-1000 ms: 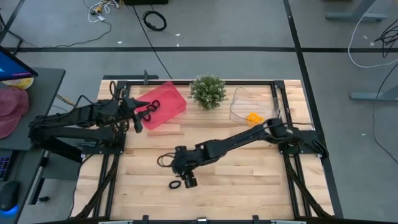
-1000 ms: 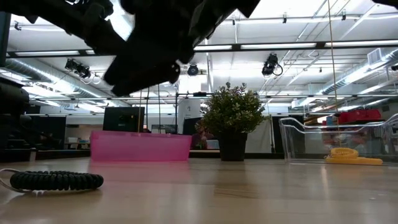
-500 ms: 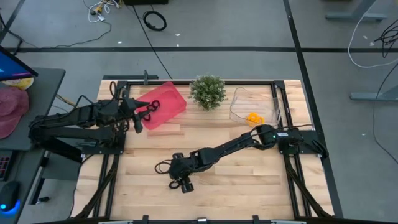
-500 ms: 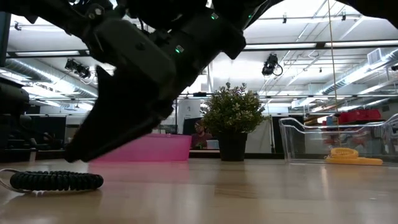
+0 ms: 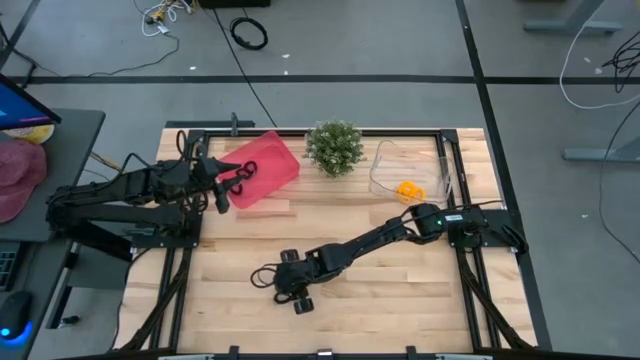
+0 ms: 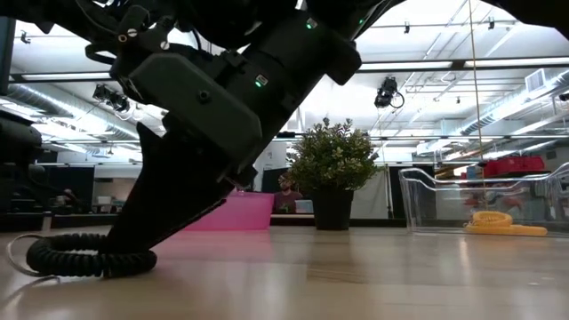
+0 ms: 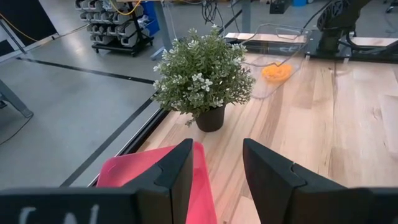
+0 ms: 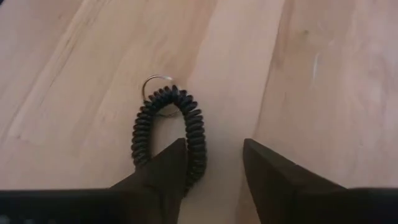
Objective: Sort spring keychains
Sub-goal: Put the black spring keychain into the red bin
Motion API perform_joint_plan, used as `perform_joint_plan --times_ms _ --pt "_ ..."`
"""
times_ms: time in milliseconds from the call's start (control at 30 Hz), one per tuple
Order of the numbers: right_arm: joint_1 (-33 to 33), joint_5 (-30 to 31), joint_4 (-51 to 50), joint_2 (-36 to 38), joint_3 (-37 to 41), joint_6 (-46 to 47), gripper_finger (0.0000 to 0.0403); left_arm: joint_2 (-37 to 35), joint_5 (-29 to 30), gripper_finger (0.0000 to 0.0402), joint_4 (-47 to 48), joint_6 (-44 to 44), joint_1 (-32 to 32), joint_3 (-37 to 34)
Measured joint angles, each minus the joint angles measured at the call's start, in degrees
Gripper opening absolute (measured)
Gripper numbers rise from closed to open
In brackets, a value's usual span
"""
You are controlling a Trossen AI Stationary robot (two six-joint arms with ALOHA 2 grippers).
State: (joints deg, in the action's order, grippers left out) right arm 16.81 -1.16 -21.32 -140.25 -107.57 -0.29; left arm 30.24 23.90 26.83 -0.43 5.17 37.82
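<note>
Right gripper astride black keychain (fingers parted); left gripper idle.

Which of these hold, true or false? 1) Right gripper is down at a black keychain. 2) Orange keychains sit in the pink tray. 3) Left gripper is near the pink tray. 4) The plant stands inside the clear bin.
1) True: the right gripper is at the black keychain on the table.
2) False: orange keychains lie in the clear bin.
3) True: the left gripper is by the pink tray.
4) False: the plant stands on the table between tray and bin.
</note>
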Motion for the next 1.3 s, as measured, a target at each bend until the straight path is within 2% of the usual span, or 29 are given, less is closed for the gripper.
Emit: perform_joint_plan --times_ms 100,233,367,433,567,667,767,900,967,1033,1100,1200,1300 --pt "0.03 0.32 -0.45 0.0 0.02 -1.48 0.0113 0.0 0.01 0.0144 0.02 -0.02 0.0 0.0" --pt "-0.6 0.04 -1.33 0.06 0.09 -3.7 0.0021 0.0 0.0 0.0144 0.02 -0.19 0.0 0.0" --pt "-0.54 1.51 -0.95 1.14 0.37 -4.28 0.0017 0.0 0.0 0.0144 0.02 -0.39 -0.02 0.0" --pt "-0.44 5.76 -2.65 2.12 0.55 -5.22 0.0009 0.0 0.01 0.0144 0.08 -0.4 -0.02 0.02" --pt "0.1 20.71 -7.38 5.67 0.63 -8.06 0.0007 0.0 -0.16 0.0144 0.04 -0.44 -0.02 0.02" --pt "1.16 36.89 -11.2 8.75 0.55 -10.53 0.0006 0.13 -0.18 0.0144 0.0 -0.86 -0.02 0.02" --pt "2.16 54.01 -10.37 10.74 0.55 -16.52 0.0006 0.15 -0.2 0.0144 -0.18 -2.01 -0.02 0.02" --pt "2.87 76.05 1.08 12.04 0.48 -34.88 0.0005 0.82 -2.88 0.0144 -1.21 -3.87 -0.04 0.04" --pt "2.65 81.3 9.76 12.0 0.48 -46.53 0.0005 1.82 -5.45 0.0144 -2.87 -4.72 -0.04 0.05" --pt "2.07 81.54 17.62 12.0 0.48 -55.21 0.0004 3.1 -8.6 0.0144 -4.26 -5.16 -0.04 0.07" --pt "1.29 80.58 22.61 12.0 0.46 -59.48 0.0004 4.61 -11.97 0.0145 -5.34 -4.92 -0.04 0.07" --pt "0.45 79.53 22.41 12.15 0.44 -60.42 0.0004 6.85 -16.52 0.0145 -6.31 -4.37 -0.06 0.07" --pt "0.34 79.78 21.07 12.47 0.44 -59.94 0.0004 8.89 -18.54 0.0145 -7.71 -3.17 -0.27 0.07"
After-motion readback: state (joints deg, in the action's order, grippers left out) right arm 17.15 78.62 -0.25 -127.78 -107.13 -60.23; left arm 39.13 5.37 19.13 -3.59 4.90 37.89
